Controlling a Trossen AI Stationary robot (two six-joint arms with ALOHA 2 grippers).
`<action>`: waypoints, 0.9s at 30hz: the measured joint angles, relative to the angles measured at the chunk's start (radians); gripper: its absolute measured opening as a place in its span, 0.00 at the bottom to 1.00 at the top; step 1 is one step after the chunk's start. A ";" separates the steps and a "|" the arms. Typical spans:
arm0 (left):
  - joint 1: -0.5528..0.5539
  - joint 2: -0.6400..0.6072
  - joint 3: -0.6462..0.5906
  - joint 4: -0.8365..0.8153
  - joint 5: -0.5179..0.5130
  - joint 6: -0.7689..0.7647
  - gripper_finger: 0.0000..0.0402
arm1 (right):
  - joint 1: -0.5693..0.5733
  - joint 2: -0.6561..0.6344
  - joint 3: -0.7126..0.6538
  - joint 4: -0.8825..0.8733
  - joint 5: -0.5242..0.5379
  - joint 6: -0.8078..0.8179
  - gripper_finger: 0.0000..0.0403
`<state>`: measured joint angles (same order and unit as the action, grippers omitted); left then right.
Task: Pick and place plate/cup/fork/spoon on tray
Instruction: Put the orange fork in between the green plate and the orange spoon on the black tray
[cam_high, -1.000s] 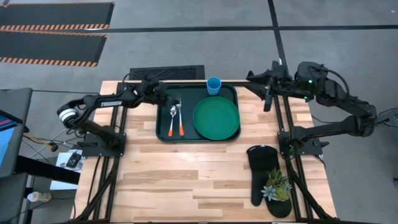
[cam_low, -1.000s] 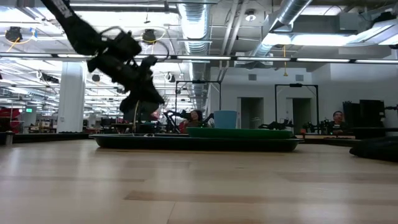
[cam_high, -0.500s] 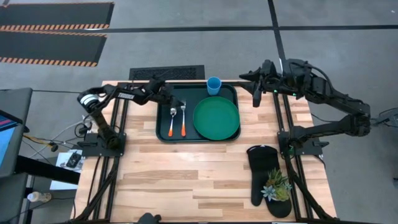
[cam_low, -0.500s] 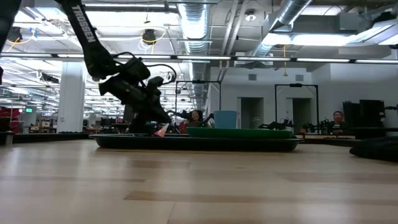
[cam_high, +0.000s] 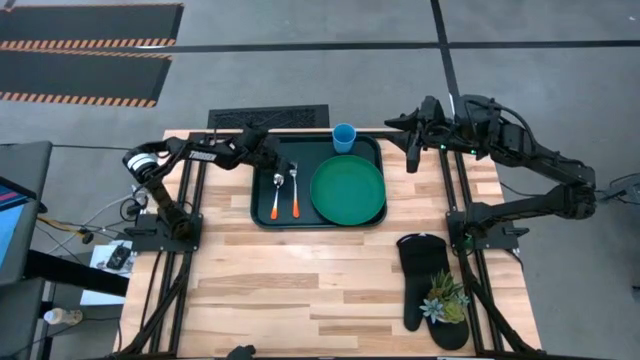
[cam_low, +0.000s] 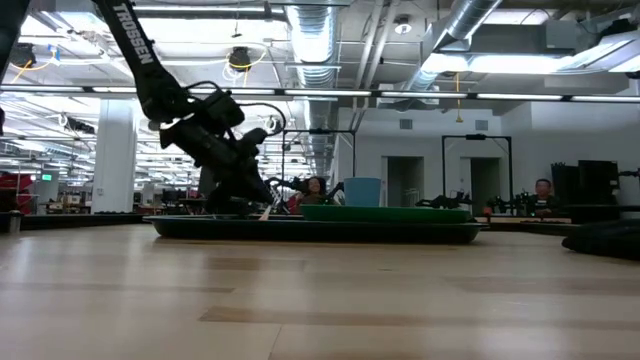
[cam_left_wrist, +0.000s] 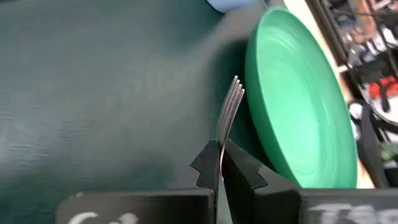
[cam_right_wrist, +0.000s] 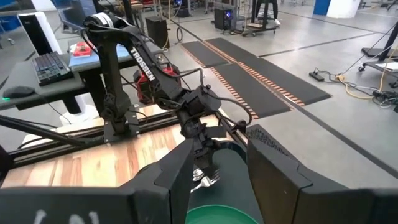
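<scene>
Reaching low over the tray's (cam_high: 262, 215) far left corner, the left gripper (cam_high: 281, 161) is pinching the fork (cam_high: 294, 190) at its tines, fingers (cam_left_wrist: 208, 167) nearly closed on the metal. Releasing askew is the risk: the fork could be rolling against the spoon (cam_high: 276, 194) just beside it or the plate (cam_high: 348, 189). The cup (cam_high: 344, 137) is standing at the tray's far edge. Farther right, the right gripper (cam_high: 414, 140) is hanging partly open beyond the tray.
</scene>
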<state>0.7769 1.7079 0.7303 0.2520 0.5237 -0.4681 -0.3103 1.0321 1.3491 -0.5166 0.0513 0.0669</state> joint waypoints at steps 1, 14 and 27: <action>-0.004 -0.012 0.000 -0.012 -0.021 -0.007 0.00 | 0.000 0.000 0.000 0.000 0.000 0.000 0.43; -0.006 -0.038 0.001 -0.143 -0.058 0.056 0.00 | 0.000 0.000 0.000 0.000 -0.003 0.000 0.43; -0.014 -0.037 0.001 -0.138 -0.095 0.074 0.00 | 0.000 0.000 0.000 0.000 -0.002 -0.004 0.43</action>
<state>0.7628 1.6707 0.7311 0.1145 0.4286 -0.3943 -0.3103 1.0321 1.3491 -0.5165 0.0490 0.0627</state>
